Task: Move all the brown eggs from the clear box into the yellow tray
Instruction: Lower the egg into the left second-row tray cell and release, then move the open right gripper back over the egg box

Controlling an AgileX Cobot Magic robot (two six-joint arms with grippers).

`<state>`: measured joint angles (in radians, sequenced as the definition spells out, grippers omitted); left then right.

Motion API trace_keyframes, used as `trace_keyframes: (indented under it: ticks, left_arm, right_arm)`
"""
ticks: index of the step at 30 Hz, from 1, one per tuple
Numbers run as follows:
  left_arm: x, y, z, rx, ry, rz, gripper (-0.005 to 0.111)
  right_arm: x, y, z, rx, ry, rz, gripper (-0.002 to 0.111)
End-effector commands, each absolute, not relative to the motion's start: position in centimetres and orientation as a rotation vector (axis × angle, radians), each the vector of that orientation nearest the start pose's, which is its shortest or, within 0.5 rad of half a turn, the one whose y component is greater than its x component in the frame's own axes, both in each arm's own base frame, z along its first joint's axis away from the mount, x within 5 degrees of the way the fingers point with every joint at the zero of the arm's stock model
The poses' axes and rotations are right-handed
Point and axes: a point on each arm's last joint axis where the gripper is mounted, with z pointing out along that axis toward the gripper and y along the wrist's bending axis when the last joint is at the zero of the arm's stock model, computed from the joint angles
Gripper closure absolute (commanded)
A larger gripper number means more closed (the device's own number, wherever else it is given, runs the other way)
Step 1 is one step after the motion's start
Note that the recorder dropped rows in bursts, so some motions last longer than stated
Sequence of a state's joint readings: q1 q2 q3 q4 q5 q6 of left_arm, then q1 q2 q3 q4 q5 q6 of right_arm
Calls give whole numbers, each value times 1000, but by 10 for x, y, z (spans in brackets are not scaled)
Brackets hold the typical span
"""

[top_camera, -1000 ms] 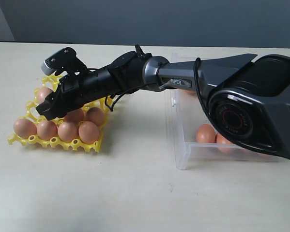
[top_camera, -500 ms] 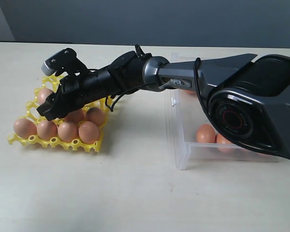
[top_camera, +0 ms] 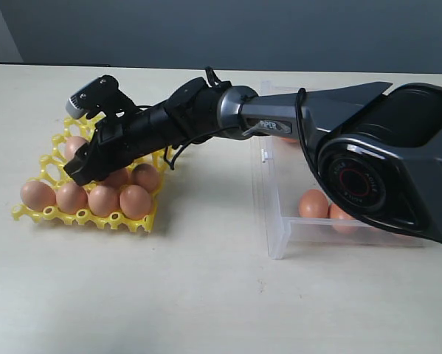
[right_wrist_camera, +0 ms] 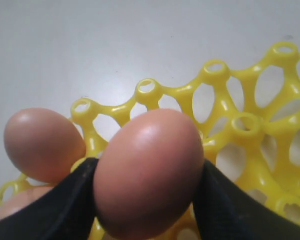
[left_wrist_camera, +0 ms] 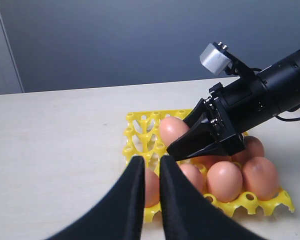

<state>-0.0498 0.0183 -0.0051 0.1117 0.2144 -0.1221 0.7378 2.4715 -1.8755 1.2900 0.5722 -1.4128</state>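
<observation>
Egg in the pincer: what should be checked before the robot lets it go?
1. Egg held firmly by right pincer: ok, a finger presses on each side.
2. Egg above the tray: ok.
3. Cup beneath is free: cannot tell, the egg hides it.
4. Gap to the neighbour egg: cannot tell, they look very close.
5. Left pincer out of the way: ok, it holds nothing and is short of the tray.
</observation>
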Motion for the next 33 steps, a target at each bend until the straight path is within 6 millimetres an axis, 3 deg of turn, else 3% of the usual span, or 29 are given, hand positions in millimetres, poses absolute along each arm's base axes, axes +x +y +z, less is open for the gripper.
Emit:
trace_keyframes:
  ticks: [1, 4, 12, 16, 24, 29, 33]
  left_arm:
    - [58, -1, 193, 17, 1715, -27, 95]
    - [58, -1, 193, 17, 1715, -27, 95]
    - [58, -1, 193, 17, 1715, -27, 95]
    - [58, -1, 193, 17, 1715, -27, 95]
    - [58, -1, 193, 17, 1715, -27, 95]
    - [58, -1, 193, 17, 1715, -27, 95]
    - [58, -1, 193, 17, 1715, -27, 95]
  right_arm:
    - [365, 395, 118, -1288, 1900, 888, 56]
    - [366, 395, 118, -1285, 1902, 886, 48]
    - [365, 395, 119, -1289, 1912, 889, 48]
    - [365, 394, 139, -1287, 1887, 878, 48]
    - [361, 382, 201, -1316, 1860, 745, 48]
    - [367, 347, 228, -1271, 2095, 462, 51]
    - [378, 289, 240, -1219, 2379, 102, 58]
